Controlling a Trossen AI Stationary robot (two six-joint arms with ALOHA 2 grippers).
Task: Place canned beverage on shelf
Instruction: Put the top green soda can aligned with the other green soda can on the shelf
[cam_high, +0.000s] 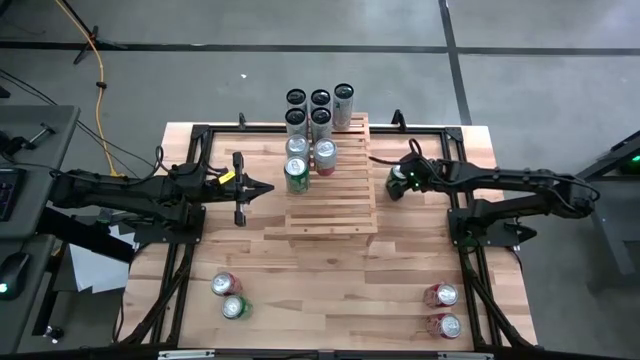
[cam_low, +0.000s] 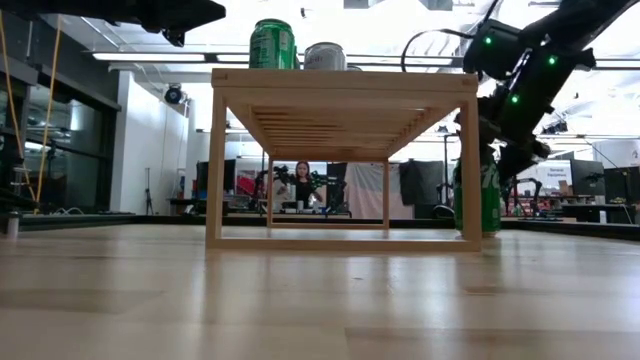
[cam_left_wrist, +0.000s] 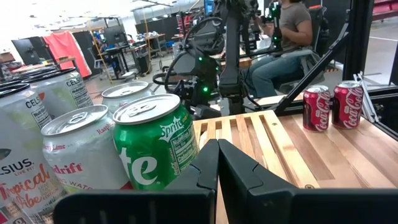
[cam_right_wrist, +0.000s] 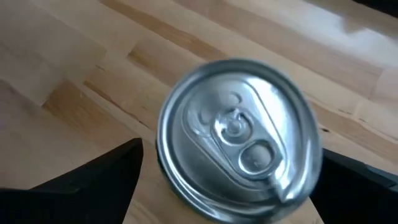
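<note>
A green can (cam_low: 478, 200) stands upright on the tabletop just right of the shelf (cam_high: 335, 200), by the shelf's right leg (cam_low: 470, 165). My right gripper (cam_right_wrist: 231, 151) slants down over it, open, one finger on either side of the can's silver top (cam_right_wrist: 239, 137); I see no finger touching it. The pale slatted shelf carries several cans at its far end, among them a green Sprite can (cam_high: 297, 176). My left gripper (cam_high: 268, 190) waits shut and level at the shelf's left side, next to that Sprite can (cam_left_wrist: 155, 146).
Two cans (cam_high: 230, 296) stand near the table's front left and two red cans (cam_high: 442, 310) near its front right. The shelf's near half (cam_high: 330, 215) is bare slats. Dark frame bars (cam_high: 185, 240) run along the table's sides. A person sits beyond the table.
</note>
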